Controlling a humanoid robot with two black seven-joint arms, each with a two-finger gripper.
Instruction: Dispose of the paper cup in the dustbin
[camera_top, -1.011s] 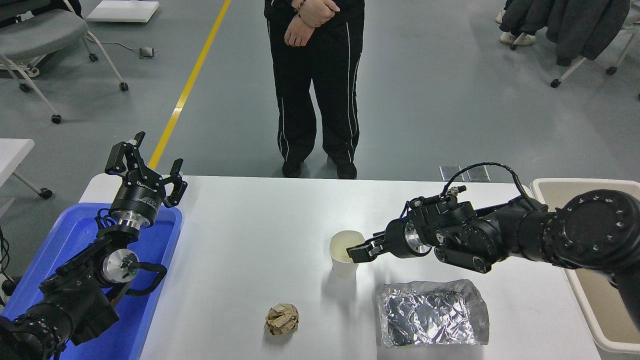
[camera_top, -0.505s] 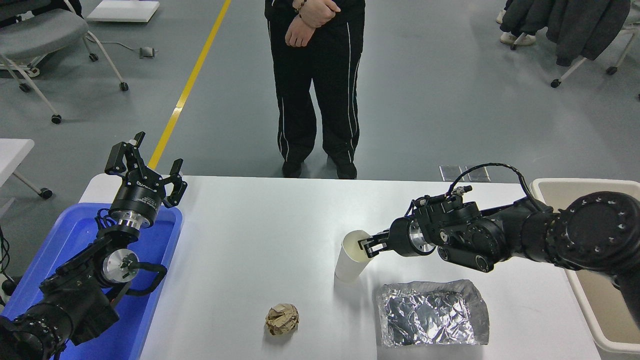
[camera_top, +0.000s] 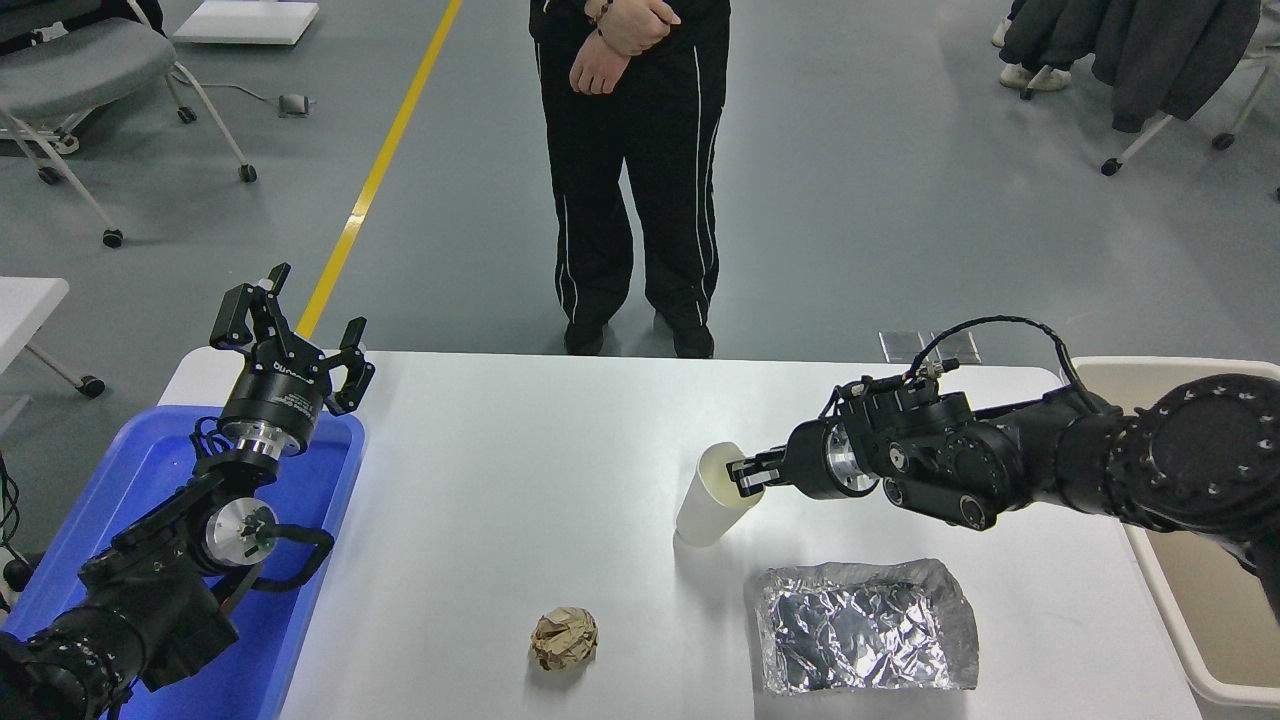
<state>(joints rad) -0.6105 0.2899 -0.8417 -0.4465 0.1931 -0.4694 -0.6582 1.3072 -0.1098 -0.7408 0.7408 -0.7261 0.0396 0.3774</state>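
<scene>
The white paper cup (camera_top: 708, 502) hangs tilted above the white table (camera_top: 500, 470), its rim up and to the right, its base just over the surface. My right gripper (camera_top: 748, 474) is shut on the cup's rim, one finger inside the cream interior. The beige dustbin (camera_top: 1170, 372) with a thick white rim stands at the table's right edge, mostly hidden behind my right arm. My left gripper (camera_top: 290, 335) is parked open over the far end of the blue tray.
A crumpled brown paper ball (camera_top: 565, 638) lies near the front edge. A crumpled foil sheet (camera_top: 865, 625) lies right below the cup and my right arm. A blue tray (camera_top: 150, 470) sits at the left. A person (camera_top: 625, 170) stands at the far side.
My right gripper has closed on the cup's rim, lifted it and drawn it up and to the right. The cup has tipped from upright to tilted. The left arm has not moved.
</scene>
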